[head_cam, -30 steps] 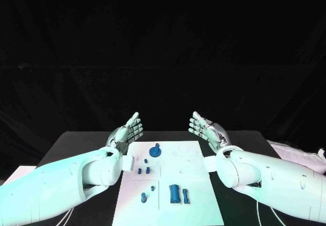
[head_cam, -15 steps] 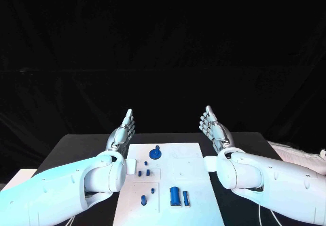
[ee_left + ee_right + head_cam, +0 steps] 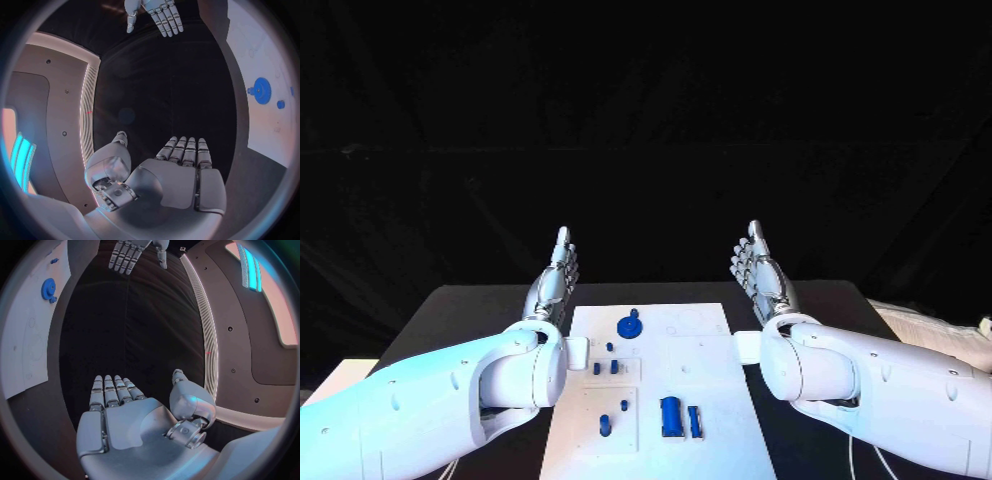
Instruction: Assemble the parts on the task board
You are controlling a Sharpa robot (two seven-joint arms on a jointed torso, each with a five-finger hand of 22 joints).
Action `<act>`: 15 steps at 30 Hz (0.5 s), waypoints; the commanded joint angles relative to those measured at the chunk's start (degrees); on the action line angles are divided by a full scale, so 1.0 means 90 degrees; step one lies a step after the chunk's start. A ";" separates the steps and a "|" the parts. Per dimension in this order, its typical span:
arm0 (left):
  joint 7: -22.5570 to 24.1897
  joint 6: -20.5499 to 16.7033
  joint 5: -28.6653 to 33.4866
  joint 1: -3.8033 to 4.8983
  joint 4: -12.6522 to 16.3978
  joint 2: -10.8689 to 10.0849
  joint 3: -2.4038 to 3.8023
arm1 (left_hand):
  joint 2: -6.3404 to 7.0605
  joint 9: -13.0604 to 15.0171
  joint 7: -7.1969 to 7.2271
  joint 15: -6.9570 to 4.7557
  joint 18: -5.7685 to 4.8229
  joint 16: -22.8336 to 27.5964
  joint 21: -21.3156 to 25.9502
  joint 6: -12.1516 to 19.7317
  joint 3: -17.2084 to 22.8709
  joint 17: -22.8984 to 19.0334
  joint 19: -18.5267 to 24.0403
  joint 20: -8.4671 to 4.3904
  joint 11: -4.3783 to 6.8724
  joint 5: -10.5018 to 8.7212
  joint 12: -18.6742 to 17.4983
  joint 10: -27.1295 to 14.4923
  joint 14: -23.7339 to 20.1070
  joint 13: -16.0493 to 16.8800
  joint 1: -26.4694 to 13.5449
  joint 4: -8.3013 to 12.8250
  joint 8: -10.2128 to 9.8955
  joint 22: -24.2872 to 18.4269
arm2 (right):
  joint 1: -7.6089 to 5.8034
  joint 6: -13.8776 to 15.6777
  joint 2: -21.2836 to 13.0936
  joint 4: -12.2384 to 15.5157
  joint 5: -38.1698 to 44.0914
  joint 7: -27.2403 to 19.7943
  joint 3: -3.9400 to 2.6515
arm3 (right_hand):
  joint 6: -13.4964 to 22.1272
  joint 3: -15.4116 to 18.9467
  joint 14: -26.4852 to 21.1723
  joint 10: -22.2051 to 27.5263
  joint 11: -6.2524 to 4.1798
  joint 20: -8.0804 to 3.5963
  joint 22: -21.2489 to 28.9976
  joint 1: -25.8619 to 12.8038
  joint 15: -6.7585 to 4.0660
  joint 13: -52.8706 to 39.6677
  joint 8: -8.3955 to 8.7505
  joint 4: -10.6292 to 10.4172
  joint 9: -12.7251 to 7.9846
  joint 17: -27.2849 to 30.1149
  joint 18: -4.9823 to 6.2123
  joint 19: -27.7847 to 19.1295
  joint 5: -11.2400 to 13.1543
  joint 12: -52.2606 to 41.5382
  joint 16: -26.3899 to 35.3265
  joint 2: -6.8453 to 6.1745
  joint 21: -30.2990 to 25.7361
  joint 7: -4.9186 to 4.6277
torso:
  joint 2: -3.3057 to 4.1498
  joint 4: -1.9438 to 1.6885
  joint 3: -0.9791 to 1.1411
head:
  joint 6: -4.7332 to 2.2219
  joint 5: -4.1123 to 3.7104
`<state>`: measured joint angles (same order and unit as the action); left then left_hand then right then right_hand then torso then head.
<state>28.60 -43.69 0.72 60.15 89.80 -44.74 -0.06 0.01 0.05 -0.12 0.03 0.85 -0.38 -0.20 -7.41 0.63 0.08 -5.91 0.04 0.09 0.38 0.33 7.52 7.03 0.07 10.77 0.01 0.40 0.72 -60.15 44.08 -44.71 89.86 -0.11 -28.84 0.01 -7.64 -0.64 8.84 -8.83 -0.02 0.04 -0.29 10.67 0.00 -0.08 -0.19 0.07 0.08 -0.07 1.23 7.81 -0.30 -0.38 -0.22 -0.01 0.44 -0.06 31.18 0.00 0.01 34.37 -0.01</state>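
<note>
Left hand [image 3: 553, 280] and right hand [image 3: 762, 275] raised flat, fingers straight, nothing held, flanking the task board's [image 3: 697, 375] far end | blue gear [image 3: 630, 325] seated far on board; pegs [image 3: 604, 367] mid-board, cylinder [image 3: 672, 416] near | progress unclear: pieces scattered, assembly judged incomplete.

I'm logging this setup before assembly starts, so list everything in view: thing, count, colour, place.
task board: one, white, middle of the black table.
gear: one, blue, far end of the board.
small parts: several, blue, left side of the board.
cylinder: one, blue, near end, beside a thinner blue piece.
table: one, black.
left hand: silver, raised, open, left of the board.
right hand: silver, raised, open, right of the board.
</note>
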 commanded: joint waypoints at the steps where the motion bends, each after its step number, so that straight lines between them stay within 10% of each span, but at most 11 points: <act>1: 0.0133 -0.0048 -0.0079 0.0001 0.0017 0.0005 0.0007 | -0.0001 -0.0006 0.0014 -0.0003 -0.0095 0.0042 0.0023 0.0271 -0.0070 -0.0009 0.0205 -0.0004 -0.0010 -0.0043 -0.0036 -0.0271 -0.0248 -0.0008 -0.0382 -0.0001 -0.0044 -0.0080 | -0.0001 0.0005 0.0002 0.0011 0.0012 -0.0106 -0.0001 | 0.0262 0.0071 -0.0312 0.0310 0.0002 -0.0004 0.0032 -0.0381 0.0000 0.0008 0.0021 -0.0008 -0.0009 0.0008 -0.0137 -0.0277 0.0033 0.0043 0.0025 0.0001 -0.0049 0.0007 | 0.0000 0.0000 -0.0001 | 0.0001 0.0001; 6: 0.0133 -0.0048 -0.0079 0.0001 0.0017 0.0005 0.0007 | -0.0001 -0.0006 0.0014 -0.0003 -0.0095 0.0042 0.0023 0.0365 -0.0070 -0.0009 0.0656 -0.0004 -0.0010 -0.0043 -0.0036 -0.0366 -0.0781 -0.0008 -0.0530 -0.0001 -0.0044 -0.0080 | -0.0001 0.0005 0.0002 0.0011 0.0012 -0.0106 -0.0001 | 0.0849 0.0071 -0.0983 0.0981 0.0002 -0.0004 0.0032 -0.1185 0.0000 0.0008 0.0021 -0.0008 -0.0009 0.0008 -0.0137 -0.0868 0.0033 0.0043 0.0025 0.0001 -0.0049 0.0007 | 0.0000 0.0000 -0.0001 | 0.0001 0.0001; 8: 0.0133 -0.0048 -0.0079 0.0001 0.0017 0.0005 0.0007 | -0.0001 -0.0006 0.0014 -0.0003 -0.0095 0.0042 0.0023 0.0824 -0.0070 -0.0009 0.0656 -0.0004 -0.0010 -0.0043 -0.0036 -0.0836 -0.0781 -0.0008 -0.0560 -0.0001 -0.0044 -0.0080 | -0.0001 0.0005 0.0002 0.0011 0.0012 -0.0106 -0.0001 | 0.0849 0.0071 -0.0983 0.0981 0.0002 -0.0004 0.0032 -0.1185 0.0000 0.0008 0.0021 -0.0008 -0.0009 0.0008 -0.0137 -0.0868 0.0033 0.0043 0.0025 0.0001 -0.0049 0.0007 | 0.0000 0.0000 -0.0001 | 0.0001 0.0001; 15: 0.0133 -0.0048 -0.0079 0.0001 0.0017 0.0005 0.0007 | -0.0001 -0.0006 0.0014 -0.0003 -0.0095 0.0042 0.0023 0.0824 -0.0070 -0.0009 0.0656 -0.0004 -0.0010 -0.0043 -0.0036 -0.0836 -0.0781 -0.0008 -0.1197 -0.0001 -0.0044 -0.0080 | -0.0001 0.0005 0.0002 0.0011 0.0012 -0.0106 -0.0001 | 0.0849 0.0071 -0.0983 0.0981 0.0002 -0.0004 0.0032 -0.1185 0.0000 0.0008 0.0021 -0.0008 -0.0009 0.0008 -0.0137 -0.0868 0.0033 0.0043 0.0025 0.0001 -0.0049 0.0007 | 0.0000 0.0000 -0.0001 | 0.0001 0.0001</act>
<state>28.75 -43.97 0.62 60.15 89.82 -44.74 -0.06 -0.01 0.08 0.03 0.01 0.86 -0.38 -0.20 -0.28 0.32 0.09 -0.21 0.01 0.01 0.39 0.33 0.30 0.31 0.09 0.43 0.02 0.19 0.05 -60.15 44.25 -44.71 89.87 -0.29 -28.93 0.01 -0.20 -0.32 0.29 -0.28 -0.03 0.02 -0.05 0.31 -0.01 -0.09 -0.19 0.08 0.10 -0.09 0.34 0.26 -0.30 -0.39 -0.23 -0.01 0.19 0.02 31.18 0.00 0.00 34.37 -0.01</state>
